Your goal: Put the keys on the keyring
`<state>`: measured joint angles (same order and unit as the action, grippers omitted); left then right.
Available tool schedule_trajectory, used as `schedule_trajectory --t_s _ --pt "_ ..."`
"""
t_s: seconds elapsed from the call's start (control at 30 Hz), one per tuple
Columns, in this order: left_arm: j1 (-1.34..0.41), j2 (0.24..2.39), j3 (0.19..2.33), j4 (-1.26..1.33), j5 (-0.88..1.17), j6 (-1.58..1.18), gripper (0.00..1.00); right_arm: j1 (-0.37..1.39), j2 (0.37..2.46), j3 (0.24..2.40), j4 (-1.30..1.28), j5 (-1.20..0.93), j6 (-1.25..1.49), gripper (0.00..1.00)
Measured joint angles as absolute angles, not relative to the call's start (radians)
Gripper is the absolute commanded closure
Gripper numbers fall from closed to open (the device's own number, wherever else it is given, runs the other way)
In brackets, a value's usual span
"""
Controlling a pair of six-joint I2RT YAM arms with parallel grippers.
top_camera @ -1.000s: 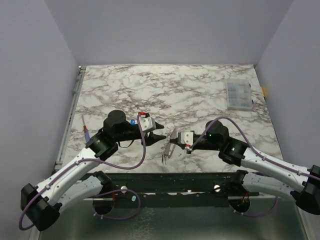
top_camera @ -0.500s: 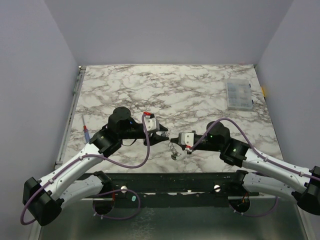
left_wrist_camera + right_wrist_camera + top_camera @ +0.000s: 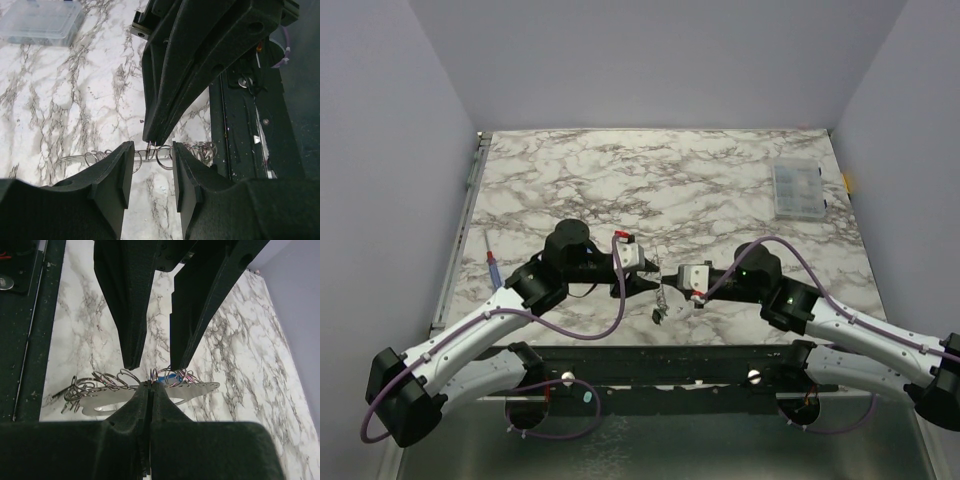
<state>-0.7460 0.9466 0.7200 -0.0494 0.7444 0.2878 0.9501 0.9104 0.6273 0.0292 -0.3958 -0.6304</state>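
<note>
The keyring (image 3: 112, 401) is a pale silvery flat strip carrying several small wire rings. My right gripper (image 3: 151, 386) is shut on its upper edge and holds it above the marble table (image 3: 720, 180). A blue thing on the table shows behind the rings; no keys are clearly visible. My left gripper (image 3: 152, 152) is open, its two fingers (image 3: 131, 340) straddling the strip next to the right fingertips without touching it. In the top view the keyring (image 3: 660, 300) hangs between the left gripper (image 3: 645, 281) and the right gripper (image 3: 667, 279).
A clear plastic compartment box (image 3: 797, 190) lies at the far right and also shows in the left wrist view (image 3: 40, 22). A thin screwdriver (image 3: 492, 262) lies at the table's left edge. The black base rail (image 3: 670, 362) runs along the near edge.
My left gripper has moved right and now meets the right gripper. The right gripper still holds the keyring off the table.
</note>
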Motion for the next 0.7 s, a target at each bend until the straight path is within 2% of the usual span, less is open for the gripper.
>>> schedule_trajectory --t_s 0.37,0.5,0.63,0.7 --pt "-0.762 0.969 0.717 -0.049 0.702 0.294 0.63 0.953 0.891 0.627 0.037 -0.395 -0.63 0.99" --pt "-0.762 0.982 0.717 -0.049 0.691 0.304 0.75 0.955 0.891 0.627 0.04 -0.395 -0.63 1.0" --pt "-0.762 0.988 0.717 -0.049 0.687 0.317 1.0 0.954 0.889 0.627 0.05 -0.392 -0.63 0.99" --pt "-0.763 0.989 0.717 -0.053 0.686 0.325 1.0 0.953 0.888 0.627 0.057 -0.381 -0.63 0.99"
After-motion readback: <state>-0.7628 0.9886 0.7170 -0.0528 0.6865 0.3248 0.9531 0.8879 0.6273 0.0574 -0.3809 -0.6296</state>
